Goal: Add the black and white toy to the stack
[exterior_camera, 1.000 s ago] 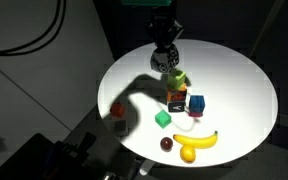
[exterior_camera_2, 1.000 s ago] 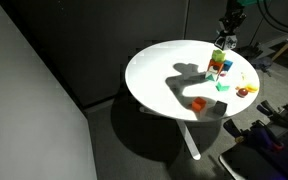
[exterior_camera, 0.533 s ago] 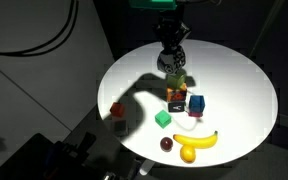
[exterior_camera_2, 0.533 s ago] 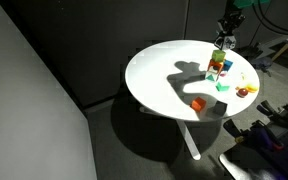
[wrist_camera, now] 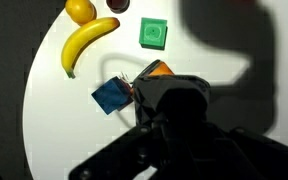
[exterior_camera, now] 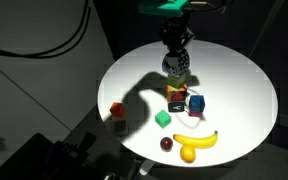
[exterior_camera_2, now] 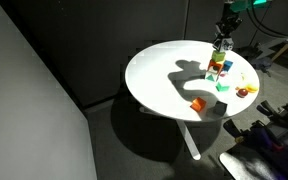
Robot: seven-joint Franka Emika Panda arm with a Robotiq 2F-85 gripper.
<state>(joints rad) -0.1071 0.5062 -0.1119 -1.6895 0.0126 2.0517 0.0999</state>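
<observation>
In both exterior views my gripper hangs over the round white table, shut on the black and white toy. The toy sits right above the stack, whose yellow-green cube peeks out beneath it over an orange block. I cannot tell whether toy and stack touch. In the wrist view my dark gripper fills the lower middle and holds the toy; only an orange corner of the stack shows.
A blue cube sits beside the stack's base. A lone green block, a banana, a dark red fruit and a red-orange object lie nearer the table edge.
My gripper has carried the black and white toy a little sideways over the stack, and slightly lower.
</observation>
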